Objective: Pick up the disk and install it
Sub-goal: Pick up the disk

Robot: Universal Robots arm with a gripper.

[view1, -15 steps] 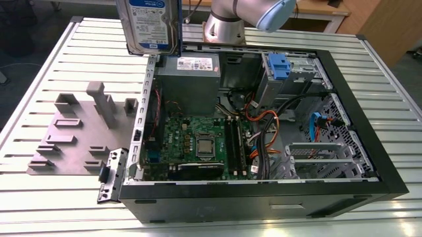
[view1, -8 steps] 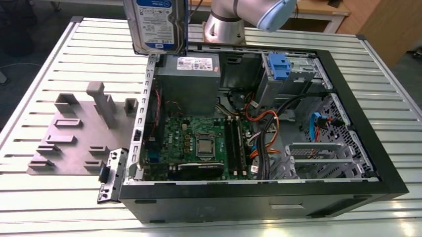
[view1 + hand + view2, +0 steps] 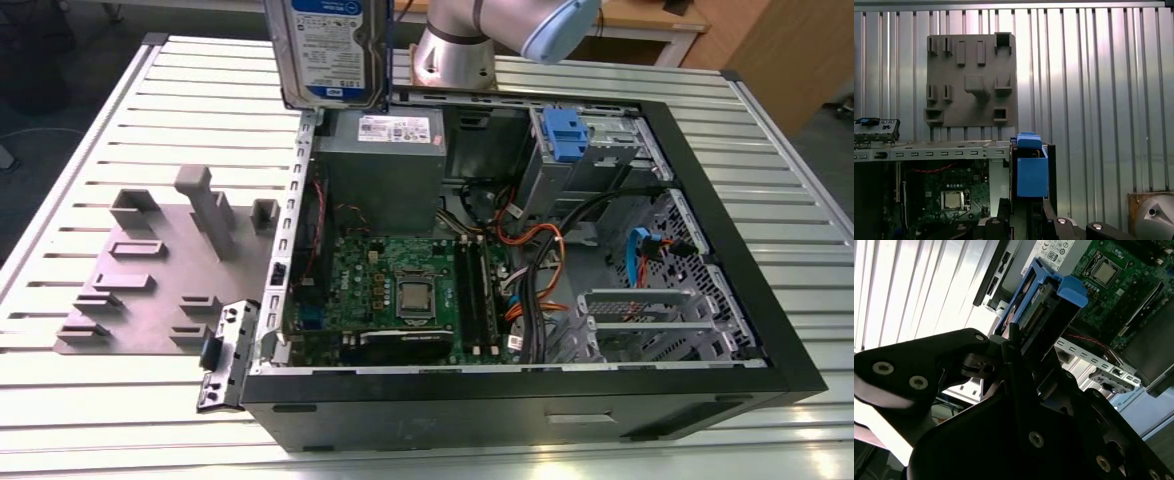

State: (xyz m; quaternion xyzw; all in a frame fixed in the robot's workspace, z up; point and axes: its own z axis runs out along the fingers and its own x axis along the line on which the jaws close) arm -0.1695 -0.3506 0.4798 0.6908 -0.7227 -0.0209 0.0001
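Clamping the disk (held upright), the hand hangs over the case edge

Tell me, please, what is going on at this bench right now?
The robot arm's end effector is shut on the flat silver-metal hard drive with a white-and-blue label and blue plastic rails. It holds the drive in the air near the corner of the open black computer case, by the grey boxy power supply. The drive is not yet seated in the case. A grey pegged fixture plate lies beside the case on the slatted metal table.
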